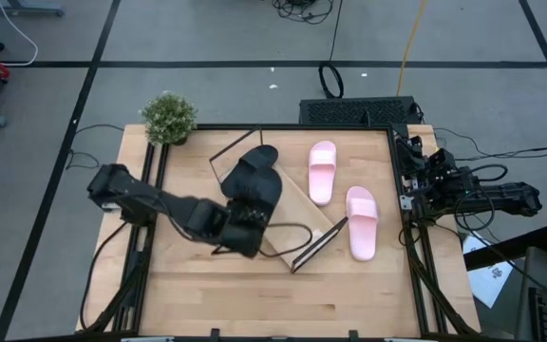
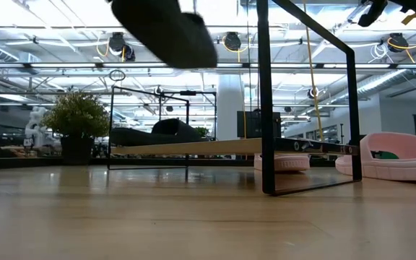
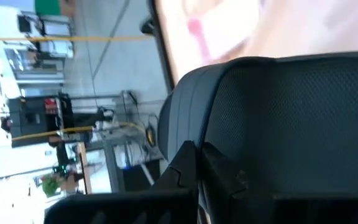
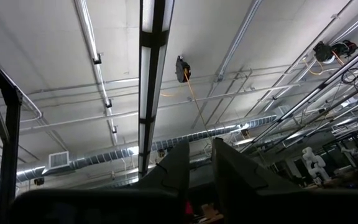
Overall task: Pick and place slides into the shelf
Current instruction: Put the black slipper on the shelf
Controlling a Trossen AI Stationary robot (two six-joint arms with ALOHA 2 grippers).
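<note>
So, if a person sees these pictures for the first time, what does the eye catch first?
Probably the left end effector, shut on a black slide and holding it in the air above the shelf, which lies diagonally in the middle of the table. A second black slide already sits on the shelf's far end. Next, the two pink slides on the table beside the shelf, while the right arm waits folded at the table's right edge.

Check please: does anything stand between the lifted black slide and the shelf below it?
Nothing visible does. The left gripper holds the black slide in the air over the shelf; the second black slide lies toward its far end.
</note>
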